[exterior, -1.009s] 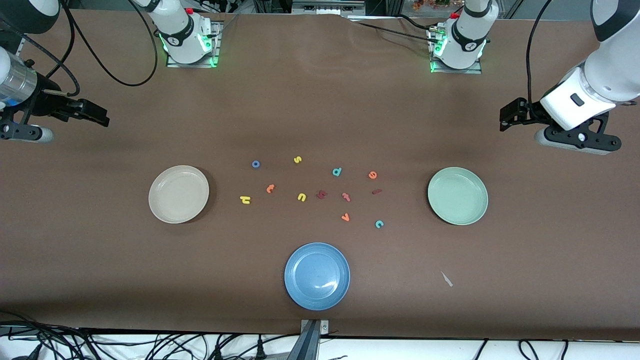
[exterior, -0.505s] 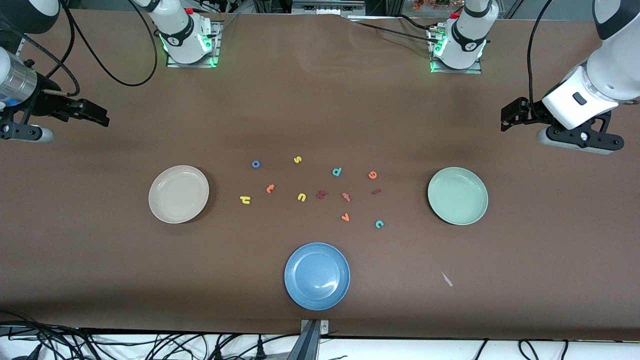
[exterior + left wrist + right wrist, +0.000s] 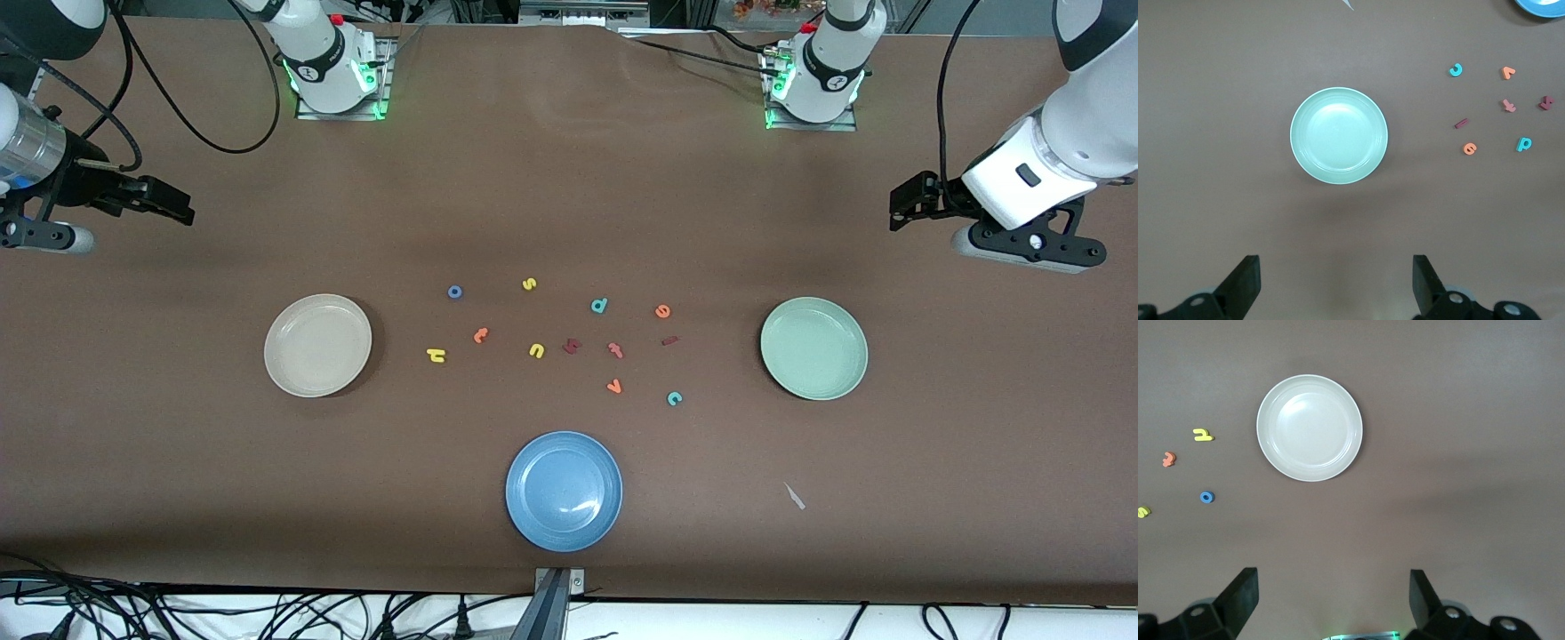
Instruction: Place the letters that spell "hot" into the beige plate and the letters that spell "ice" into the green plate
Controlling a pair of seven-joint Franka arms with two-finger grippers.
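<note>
Between the plates lie the yellow h (image 3: 436,356), blue o (image 3: 454,292) and orange t (image 3: 481,335), toward the empty beige plate (image 3: 317,345). The orange e (image 3: 662,311), dark red i (image 3: 670,340) and teal c (image 3: 675,398) lie toward the empty green plate (image 3: 813,348). My left gripper (image 3: 905,210) hangs open in the air at its own end of the table, and its wrist view looks down on the green plate (image 3: 1339,135). Open too, my right gripper (image 3: 173,203) hovers at its end, with the beige plate (image 3: 1309,427) below its camera.
A blue plate (image 3: 564,491) sits near the table's front edge. Among the letters also lie a yellow s (image 3: 529,284), yellow u (image 3: 536,350), teal d (image 3: 599,306), a chunky dark red letter (image 3: 572,346) and two more orange ones (image 3: 615,349). A white scrap (image 3: 794,496) lies nearby.
The left arm's wrist has shifted by a hair. Letters, plates and the right arm are as before.
</note>
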